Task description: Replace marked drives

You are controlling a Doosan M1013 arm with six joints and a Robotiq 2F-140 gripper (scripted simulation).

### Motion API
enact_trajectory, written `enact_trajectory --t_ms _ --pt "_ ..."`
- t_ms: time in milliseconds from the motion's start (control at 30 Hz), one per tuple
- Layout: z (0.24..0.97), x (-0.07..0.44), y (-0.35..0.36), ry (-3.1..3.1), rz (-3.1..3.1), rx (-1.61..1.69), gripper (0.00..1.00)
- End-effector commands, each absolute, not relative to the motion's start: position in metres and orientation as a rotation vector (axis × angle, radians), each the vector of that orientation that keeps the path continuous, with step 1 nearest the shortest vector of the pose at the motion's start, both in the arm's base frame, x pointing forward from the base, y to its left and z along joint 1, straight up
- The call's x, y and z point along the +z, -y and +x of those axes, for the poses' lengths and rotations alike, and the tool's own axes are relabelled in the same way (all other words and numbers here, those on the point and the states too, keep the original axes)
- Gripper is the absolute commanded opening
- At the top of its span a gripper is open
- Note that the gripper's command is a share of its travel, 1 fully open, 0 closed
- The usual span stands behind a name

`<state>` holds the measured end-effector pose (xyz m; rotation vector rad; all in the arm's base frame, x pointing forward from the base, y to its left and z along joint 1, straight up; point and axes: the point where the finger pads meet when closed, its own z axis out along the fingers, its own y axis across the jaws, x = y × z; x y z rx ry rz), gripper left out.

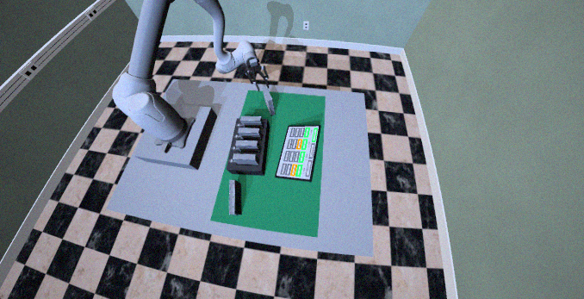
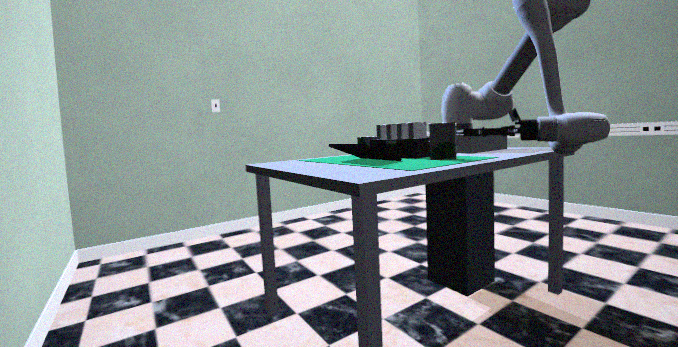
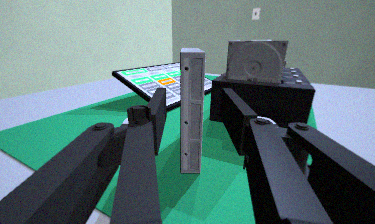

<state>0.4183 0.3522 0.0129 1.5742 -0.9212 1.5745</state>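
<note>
My gripper (image 1: 263, 87) (image 2: 459, 131) (image 3: 193, 102) is open and level. Its fingertips are on either side of the line to a grey drive (image 1: 270, 102) (image 2: 443, 141) (image 3: 191, 110), which stands upright on the green mat (image 1: 276, 215) (image 3: 64, 130) beyond them, apart from both fingers. The black dock (image 1: 245, 169) (image 2: 412, 149) (image 3: 269, 100) holds several upright drives in a row. Another narrow grey drive (image 1: 232, 197) is on the mat past the dock's far end from my gripper. The tilted screen (image 1: 297, 152) (image 3: 163, 80) shows two orange marks among green and grey outlines.
The dock is close to the right of the standing drive in the wrist view, and the screen is behind it on the left. The arm's grey base block (image 1: 165, 161) is on the table (image 1: 344, 177) behind the dock.
</note>
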Motion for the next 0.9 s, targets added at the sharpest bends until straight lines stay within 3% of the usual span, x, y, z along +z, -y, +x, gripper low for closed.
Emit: enact_trajectory --t_ms 0,867 --pt "0.418 0.013 -0.352 0.922 1.575 1.575 0.4" --pt "0.418 0.039 -0.352 0.922 1.575 1.575 0.4"
